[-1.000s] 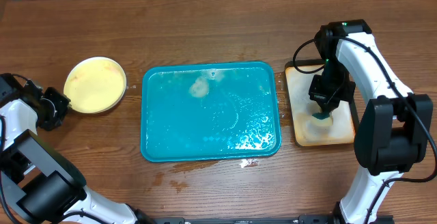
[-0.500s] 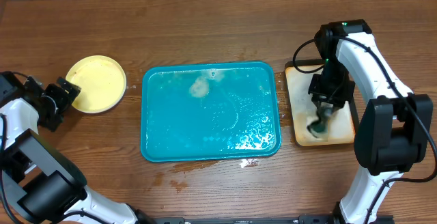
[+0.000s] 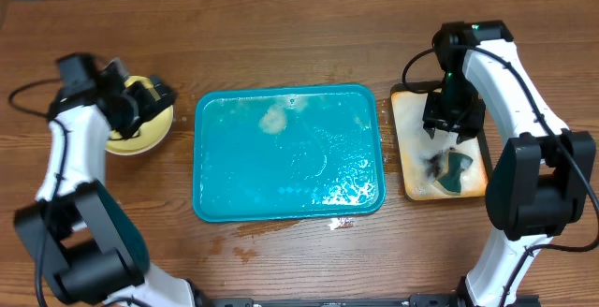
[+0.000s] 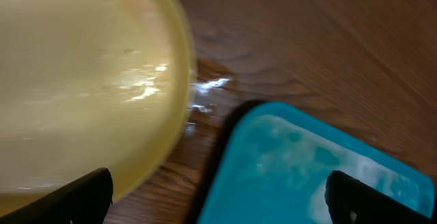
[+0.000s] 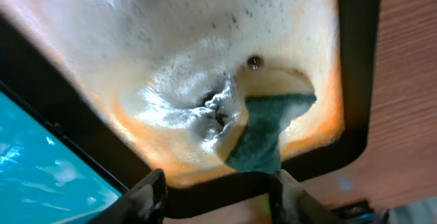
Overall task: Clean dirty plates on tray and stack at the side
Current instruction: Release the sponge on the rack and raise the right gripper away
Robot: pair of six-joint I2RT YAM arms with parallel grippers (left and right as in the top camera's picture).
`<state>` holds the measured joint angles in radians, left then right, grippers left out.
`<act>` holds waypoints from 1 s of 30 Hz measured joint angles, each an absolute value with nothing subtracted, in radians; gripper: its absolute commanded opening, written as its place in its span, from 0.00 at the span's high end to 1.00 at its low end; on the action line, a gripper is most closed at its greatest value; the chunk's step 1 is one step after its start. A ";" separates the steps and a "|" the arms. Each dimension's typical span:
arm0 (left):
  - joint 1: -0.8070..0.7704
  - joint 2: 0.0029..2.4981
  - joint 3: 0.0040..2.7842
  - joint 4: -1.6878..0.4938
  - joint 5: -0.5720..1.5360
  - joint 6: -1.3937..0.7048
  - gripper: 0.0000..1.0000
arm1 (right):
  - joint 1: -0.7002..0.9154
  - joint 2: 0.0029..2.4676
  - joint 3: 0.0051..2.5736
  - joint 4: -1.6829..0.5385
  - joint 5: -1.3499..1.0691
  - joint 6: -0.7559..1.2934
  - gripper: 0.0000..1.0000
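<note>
A pale yellow-green plate (image 3: 138,131) lies on the table left of the teal tray (image 3: 281,181). My left gripper (image 3: 150,101) hovers over the plate's right side, open and empty. In the left wrist view the plate (image 4: 82,80) fills the upper left and the tray's corner (image 4: 287,162) sits lower right, with my left gripper (image 4: 218,200) spread wide above the gap between them. The tray is wet, with soap foam (image 3: 274,118) near its far edge. My right gripper (image 3: 447,137) is open above a green sponge (image 5: 266,132) and is not touching it.
The sponge (image 3: 454,171) lies in suds on a small black-rimmed tan tray (image 3: 412,162) right of the teal tray. Water drops (image 3: 342,222) lie on the wood by the teal tray's near right corner. Both arm bases stand at the table's near corners.
My left gripper opened, then swung up from the far left to above the plate. My right gripper opened, let go of the sponge and drew back from it.
</note>
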<state>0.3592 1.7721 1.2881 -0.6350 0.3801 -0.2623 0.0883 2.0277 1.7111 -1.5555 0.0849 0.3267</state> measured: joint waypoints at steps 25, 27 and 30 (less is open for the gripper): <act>0.112 1.372 1.405 -1.073 0.059 -0.259 0.00 | 0.088 1.966 2.130 -1.473 -0.038 0.208 0.28; 0.112 1.370 1.405 -1.086 0.057 -0.259 0.00 | 0.089 1.934 2.162 -1.470 -0.057 0.189 0.27; 0.112 1.370 1.405 -1.089 0.054 -0.259 0.00 | 0.089 1.881 2.204 -1.468 -0.072 0.173 0.20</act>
<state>0.1116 1.3697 1.4052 -1.0893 0.0544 -0.2592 0.0887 1.8812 2.2044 -1.4685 -0.0719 0.1734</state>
